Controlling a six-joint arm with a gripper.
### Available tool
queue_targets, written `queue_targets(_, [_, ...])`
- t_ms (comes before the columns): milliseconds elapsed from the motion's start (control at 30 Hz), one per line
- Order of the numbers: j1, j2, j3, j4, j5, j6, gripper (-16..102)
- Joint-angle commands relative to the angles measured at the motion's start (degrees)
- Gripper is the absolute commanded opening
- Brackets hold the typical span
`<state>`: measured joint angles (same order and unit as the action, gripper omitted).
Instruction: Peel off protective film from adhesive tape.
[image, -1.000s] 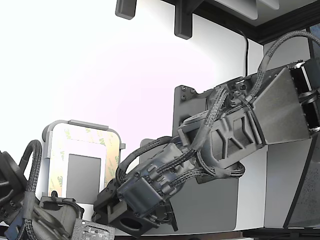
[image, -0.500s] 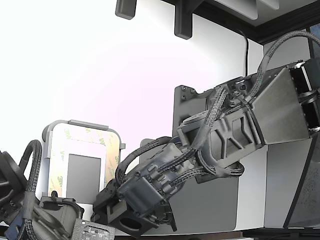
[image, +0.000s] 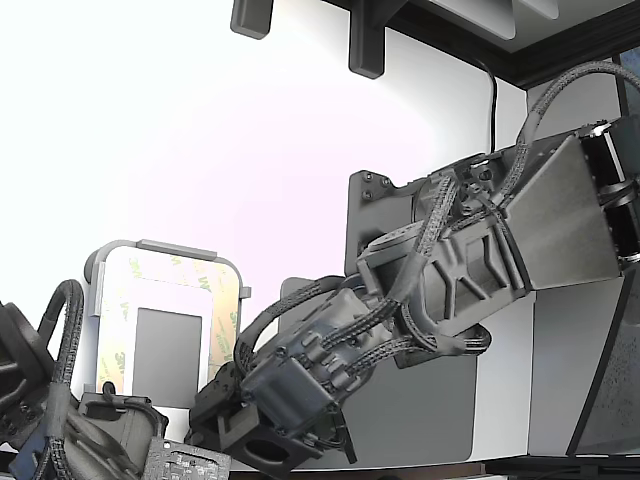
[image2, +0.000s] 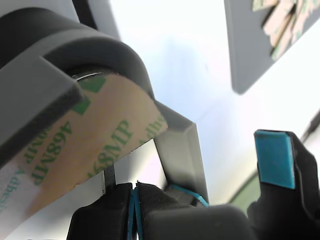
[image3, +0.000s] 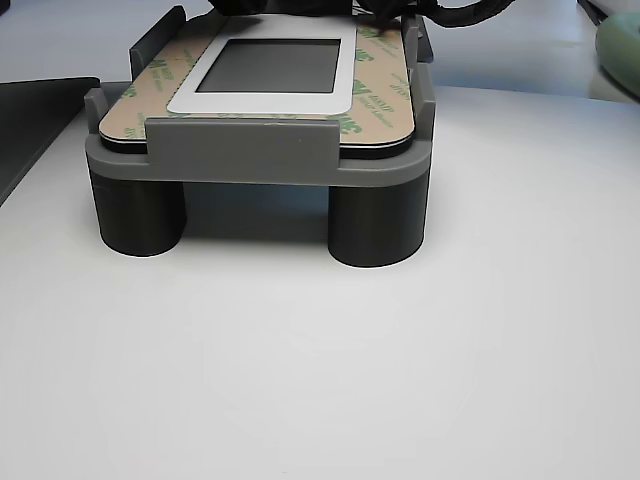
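The adhesive tape (image3: 380, 105) lies flat as a rectangular frame on a raised grey tray (image3: 240, 150). It surrounds a white border (image3: 345, 80) and a dark grey square (image3: 275, 66). The protective film (image2: 95, 140), cream with green print, covers every strip that is visible. In the other view the tray stands on dark round legs (image3: 378, 225) on a white table (image3: 320, 370).

In the exterior view the tray (image: 165, 250) sits at about 8 o'clock in the frame. The arm (image: 440, 270) reaches down from 3 o'clock and ends just beside the tray's lower corner, on the exterior view's right. A second, dark arm (image: 60, 420) occupies the 7 o'clock corner.

In the wrist view the gripper (image2: 200, 185) is close against a rounded corner of the tray. One blue-padded fingertip (image2: 274, 159) stands free and well apart from the gripper's own two. Those two fingertips sit at the film's edge. The jaws are closed, with the blue pads together. Contact between those pads and the film cannot be confirmed.

At 1 o'clock in the wrist view a dark grey mat (image2: 260, 45) carries a heap of loose cream strips (image2: 282, 22).
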<state>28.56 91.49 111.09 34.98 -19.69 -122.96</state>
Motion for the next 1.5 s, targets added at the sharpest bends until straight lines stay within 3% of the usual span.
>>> queue_targets(0, [-0.35,1.93,-0.79,-0.18,0.0,0.09,-9])
queue_targets(1467, [-0.44,3.34,3.43,-5.27,-0.62,-1.49,-6])
